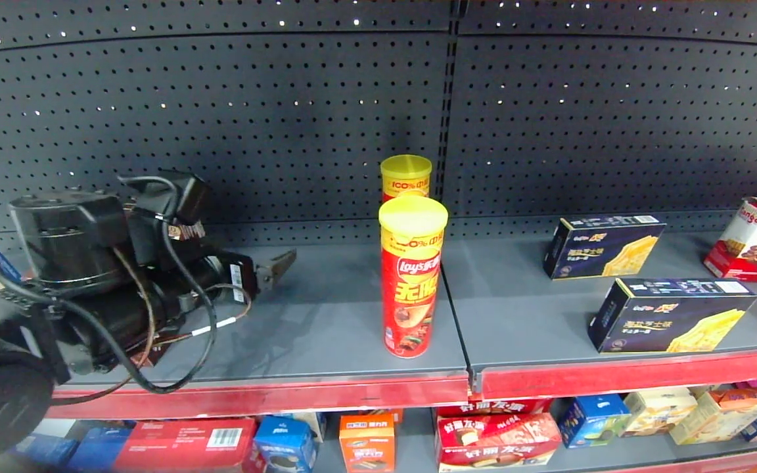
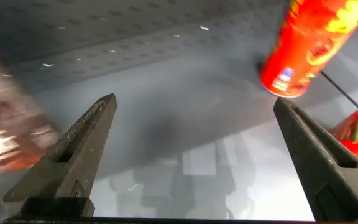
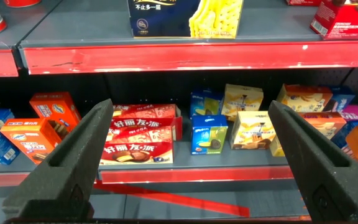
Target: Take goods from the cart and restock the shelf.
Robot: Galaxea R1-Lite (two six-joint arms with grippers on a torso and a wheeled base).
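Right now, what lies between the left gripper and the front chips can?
Nothing: only bare grey shelf board separates the open left gripper from the front chips can, as the head view and the left wrist view show.

Left arm (image 1: 109,263): stretched out low and roughly level on the robot's left, wrist wrapped in black cables, pointing inward toward the right. Left gripper (image 2: 194,102): jaws spread wide, nothing between them. Right gripper (image 3: 191,107): jaws likewise wide apart, holding nothing.
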